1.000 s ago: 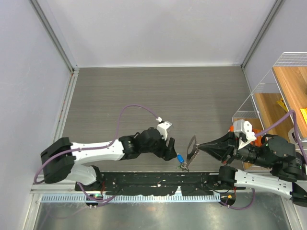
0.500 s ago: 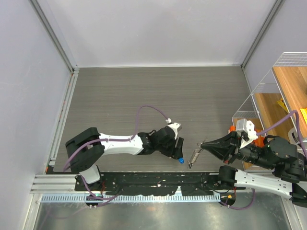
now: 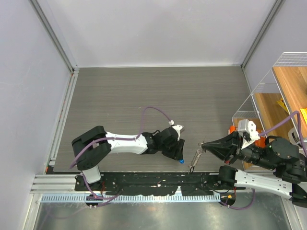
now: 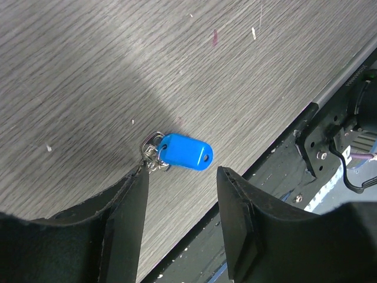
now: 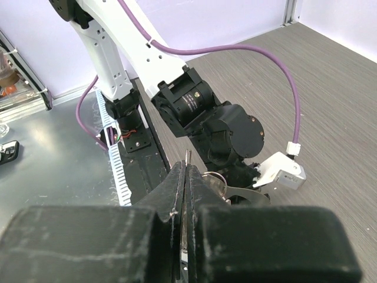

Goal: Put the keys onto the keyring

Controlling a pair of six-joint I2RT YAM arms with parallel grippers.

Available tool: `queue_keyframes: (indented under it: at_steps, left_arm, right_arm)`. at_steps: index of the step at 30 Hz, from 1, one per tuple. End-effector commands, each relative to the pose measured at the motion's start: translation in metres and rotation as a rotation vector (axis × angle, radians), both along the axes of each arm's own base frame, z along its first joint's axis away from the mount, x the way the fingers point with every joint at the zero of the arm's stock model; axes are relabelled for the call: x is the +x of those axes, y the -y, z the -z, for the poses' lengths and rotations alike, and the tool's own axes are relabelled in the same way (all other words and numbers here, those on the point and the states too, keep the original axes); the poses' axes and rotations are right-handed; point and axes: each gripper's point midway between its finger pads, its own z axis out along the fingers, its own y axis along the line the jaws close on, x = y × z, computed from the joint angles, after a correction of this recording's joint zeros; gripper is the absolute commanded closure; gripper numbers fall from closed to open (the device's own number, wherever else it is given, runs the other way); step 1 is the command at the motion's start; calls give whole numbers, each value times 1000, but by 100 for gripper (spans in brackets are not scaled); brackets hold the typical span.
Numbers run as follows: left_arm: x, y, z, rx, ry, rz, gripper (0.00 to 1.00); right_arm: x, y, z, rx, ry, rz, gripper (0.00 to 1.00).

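The left gripper (image 4: 182, 175) stands spread and empty astride the blue key (image 4: 187, 152), which lies flat on the table (image 4: 88, 71). The right gripper (image 3: 203, 145) pinches the keyring (image 3: 194, 157) at the key's 3 o'clock. Risk: the flat key skids from the closing fingers.

blue key (image 4: 185, 152): glossy plast. | table (image 4: 88, 71): matt wood-grain | keyring (image 3: 195, 156): mtl wire

Blue key (image 4: 184, 152) lies just past my spread left gripper (image 4: 181, 174), nothing between. Just right hangs the keyring (image 3: 195, 157); black rail (image 3: 158, 178) blocks the near side. Far table (image 3: 144, 96) free.
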Motion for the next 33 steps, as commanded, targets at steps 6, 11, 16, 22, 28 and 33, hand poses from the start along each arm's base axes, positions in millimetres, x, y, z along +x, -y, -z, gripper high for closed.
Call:
queue_keyframes:
  at_steps: [6, 11, 16, 22, 28, 33]
  left_arm:
    - [3, 13, -8, -4, 18, 10, 47]
    - [6, 16, -9, 4, 23, 14, 49]
    - [5, 17, -7, 10, 17, 17, 50]
    - [6, 16, -5, 21, 17, 13, 52]
    - [7, 16, -2, 38, 12, 7, 57]
    - [7, 15, 2, 52, 5, 4, 60]
  right_arm:
    - [-3, 6, -18, 77, 22, -6, 95]
    - [-3, 7, -17, 75, 27, -6, 95]
    - [-3, 7, -16, 72, 34, -5, 94]
    - [-3, 6, -13, 68, 36, -7, 94]
    - [-4, 8, -13, 76, 34, -10, 94]
    - [-6, 9, -14, 81, 38, -16, 95]
